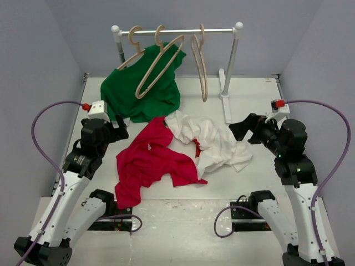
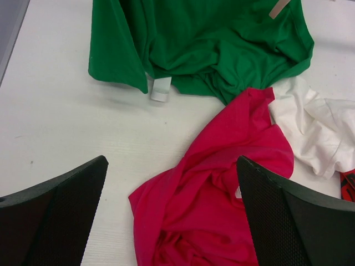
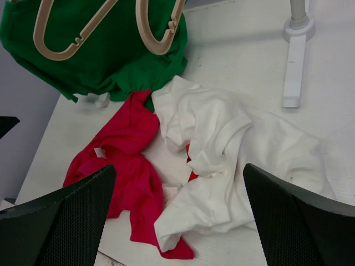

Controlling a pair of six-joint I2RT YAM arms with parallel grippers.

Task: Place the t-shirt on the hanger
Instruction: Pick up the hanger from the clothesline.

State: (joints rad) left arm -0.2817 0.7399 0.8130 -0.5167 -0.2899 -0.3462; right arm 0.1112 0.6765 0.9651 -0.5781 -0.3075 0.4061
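With the left tool (image 1: 118, 127) and right tool (image 1: 240, 131) both spread and empty, the red t-shirt (image 1: 151, 162) lies crumpled in front of the rack (image 1: 177, 31); limp and light, it likely wants pinching at the collar.

- Tabletop (image 1: 260, 183) bare along left and right edges.
- Centre covered: red t-shirt (image 1: 152, 160), white t-shirt (image 1: 213, 144); green t-shirt (image 1: 144, 91) hangs rear left.
- Rack post (image 1: 231, 66) stands rear right; hangers (image 1: 202, 72) dangle behind.
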